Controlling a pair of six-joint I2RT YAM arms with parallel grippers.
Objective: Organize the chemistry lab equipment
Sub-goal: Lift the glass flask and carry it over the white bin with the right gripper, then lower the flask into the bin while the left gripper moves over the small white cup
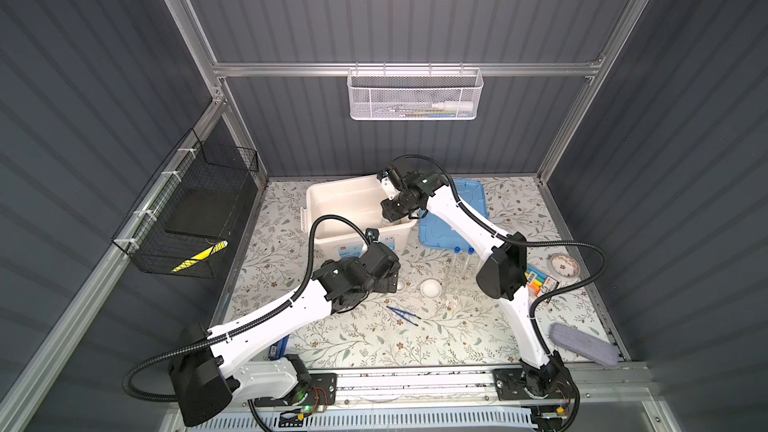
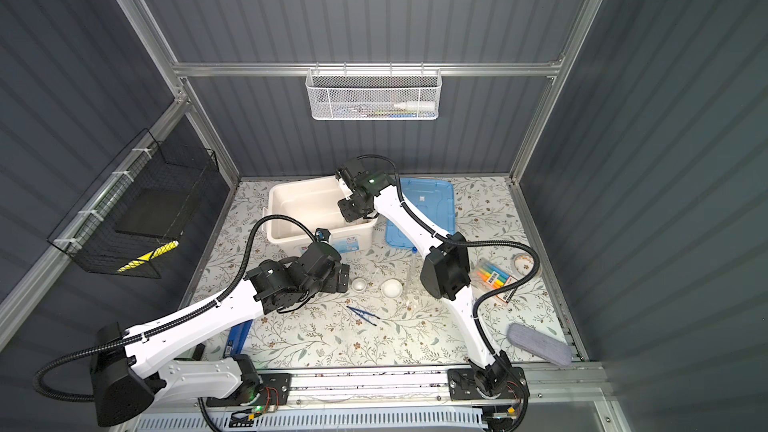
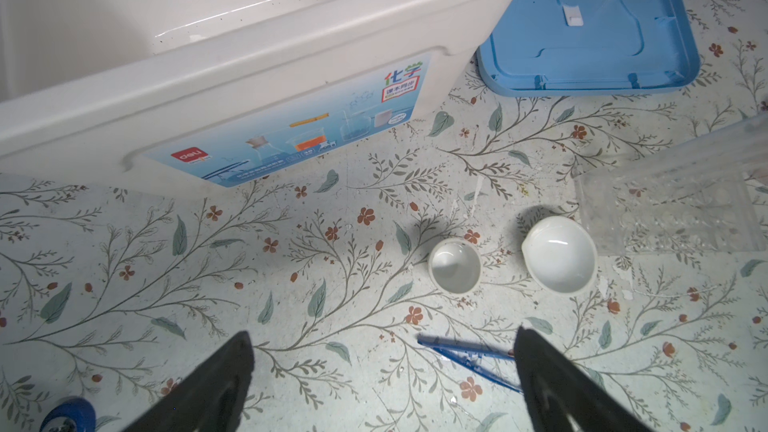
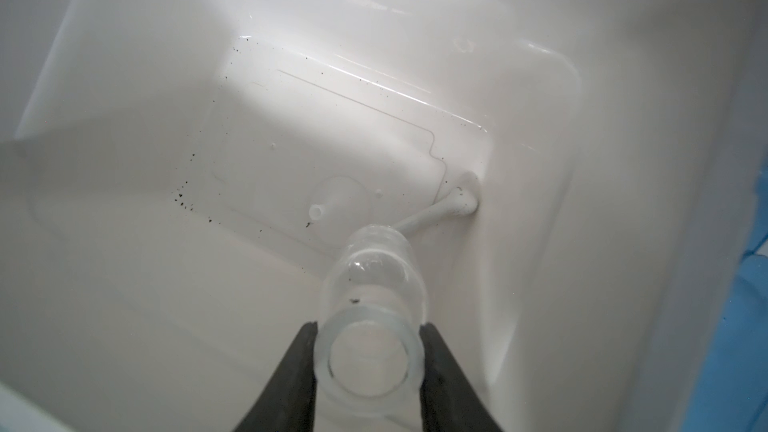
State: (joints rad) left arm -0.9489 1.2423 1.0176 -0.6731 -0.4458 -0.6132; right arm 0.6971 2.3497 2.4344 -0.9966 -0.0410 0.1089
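Note:
My right gripper (image 4: 369,326) is shut on the neck of a small clear flask (image 4: 374,280) and holds it inside the white bin (image 1: 316,205). A white rod (image 4: 440,207) lies on the bin's floor against a wall. My left gripper (image 3: 384,334) hangs open above the table with nothing between its fingers. Blue tweezers (image 3: 465,357) lie beside one fingertip. Beyond them stand two small white dishes (image 3: 455,268) (image 3: 559,253) and the clear rack (image 3: 665,209). Blue-capped test tubes (image 1: 457,249) stand in the rack, partly hidden by the right arm.
A blue lid (image 1: 453,218) lies right of the bin. A pack of highlighters (image 1: 540,282), a tape roll (image 1: 563,265) and a grey pouch (image 1: 584,344) sit at the right. A black wire basket (image 1: 187,222) hangs on the left wall, a white one (image 1: 415,95) on the back wall.

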